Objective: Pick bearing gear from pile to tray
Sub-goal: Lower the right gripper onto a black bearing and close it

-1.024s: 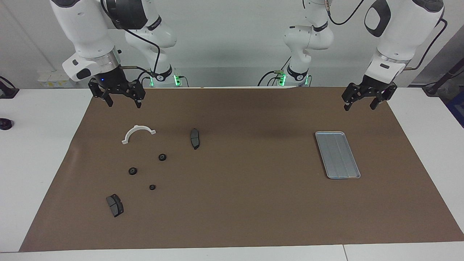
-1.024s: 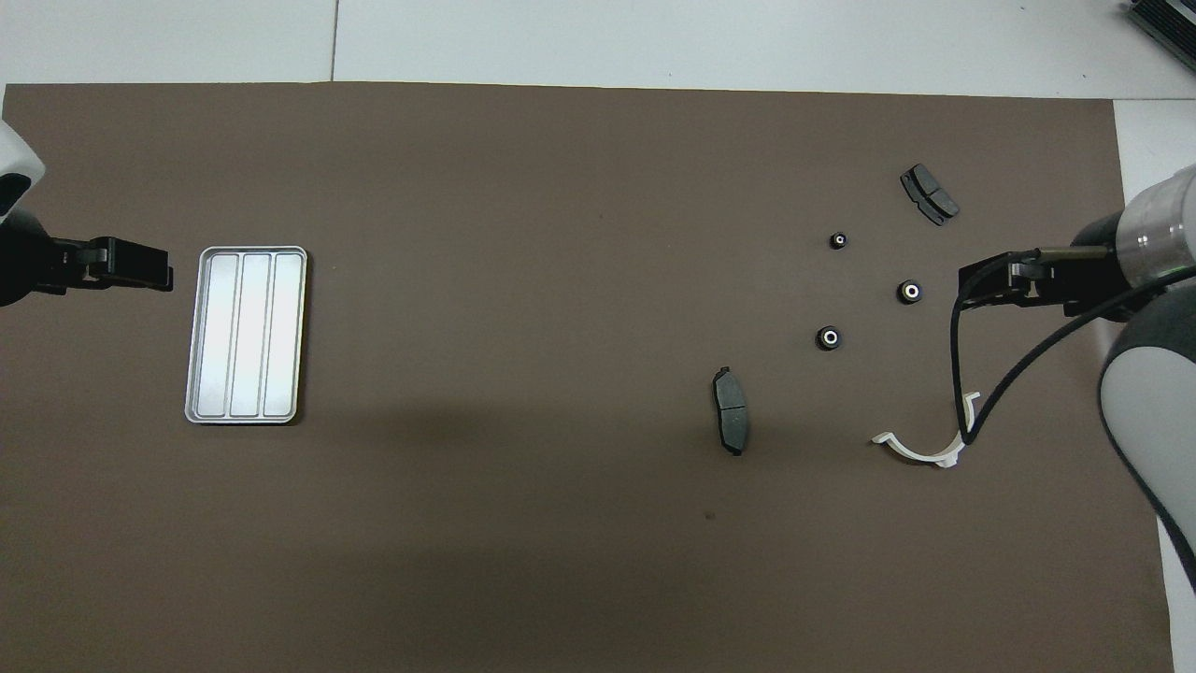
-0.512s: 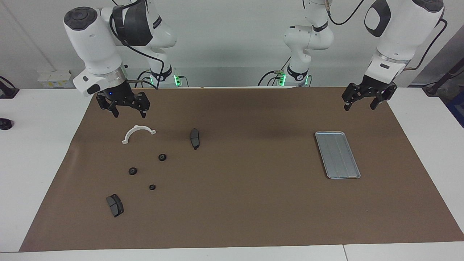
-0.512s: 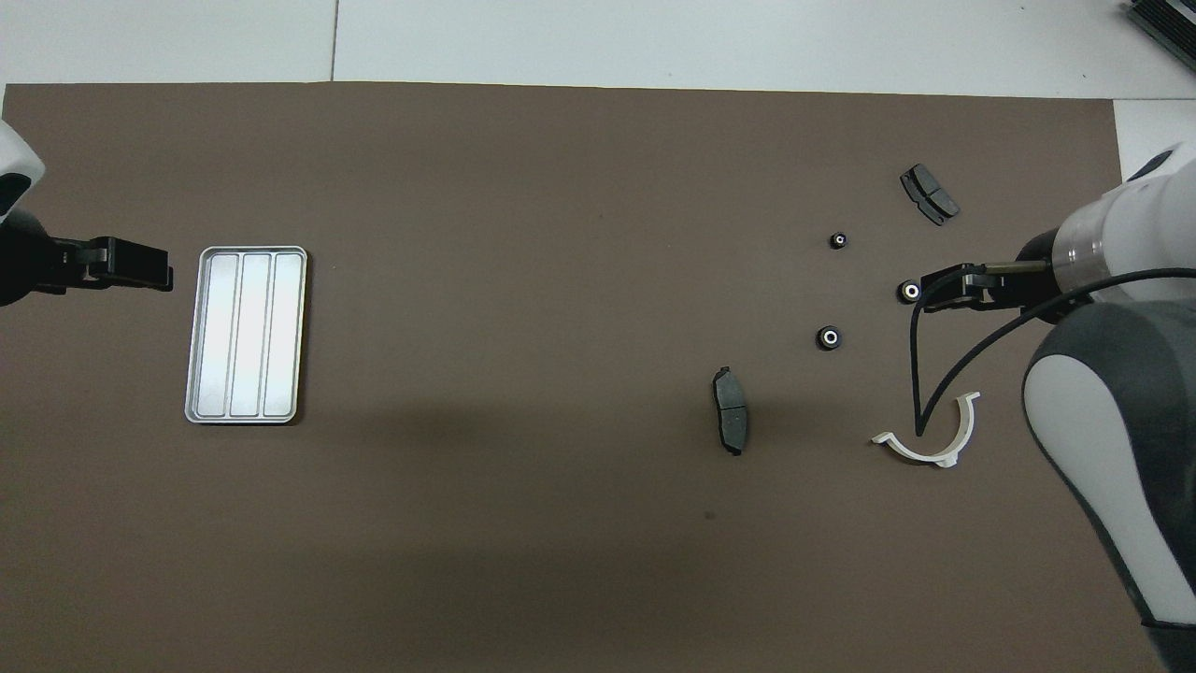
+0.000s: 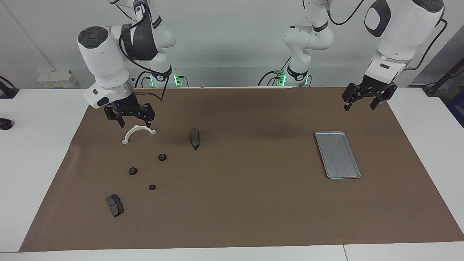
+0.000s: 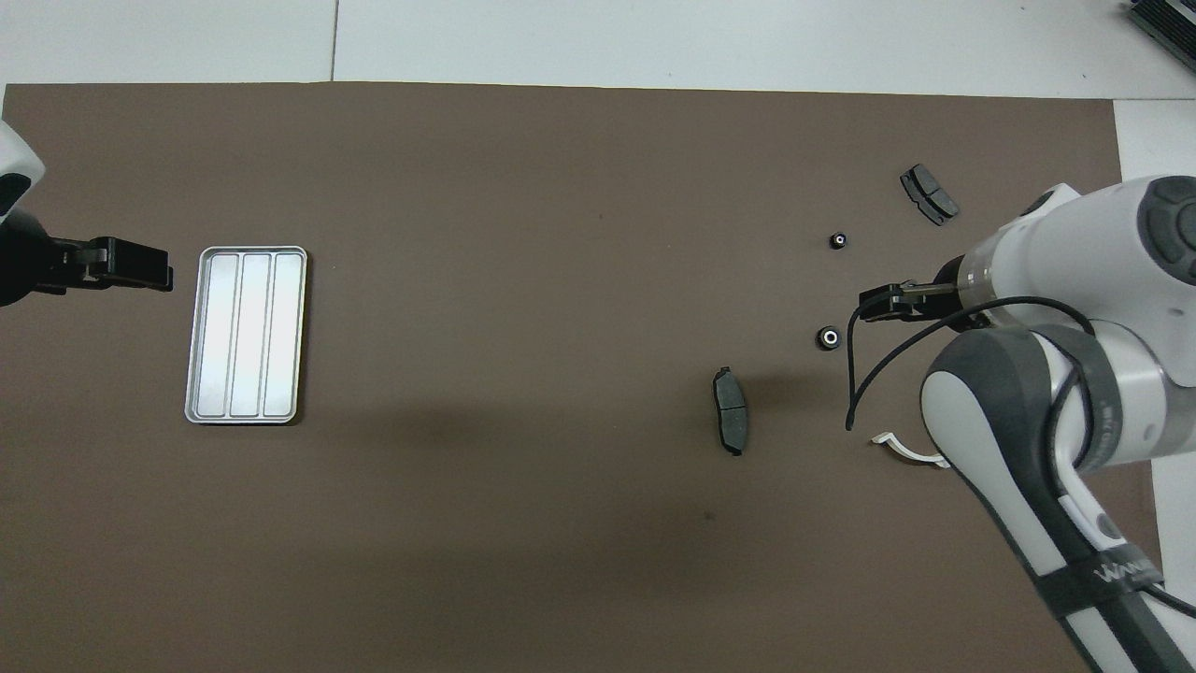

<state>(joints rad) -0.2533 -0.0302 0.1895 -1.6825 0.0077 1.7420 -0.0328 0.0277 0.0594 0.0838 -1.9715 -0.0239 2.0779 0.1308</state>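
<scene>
Brown mat (image 5: pixel 235 203), three tiny black round gears (image 5: pixel 162 157), ridged silver tray (image 5: pixel 338 155)

No text can be read for certain; lettering on the right arm (image 6: pixel 1103 572) is illegible.

Three black gears (image 5: pixel 162 157) lie scattered; flat silver tray (image 5: pixel 337 154) empty.

My right gripper (image 6: pixel 874 307) hangs over the pile (image 6: pixel 846 308) with its fingers spread, covering one gear, beside another gear (image 6: pixel 828 337). My arm hides most of the white bracket (image 6: pixel 899 447). My left gripper (image 6: pixel 149 266) waits, fingers apart, just beside the tray (image 6: pixel 247 334).
</scene>
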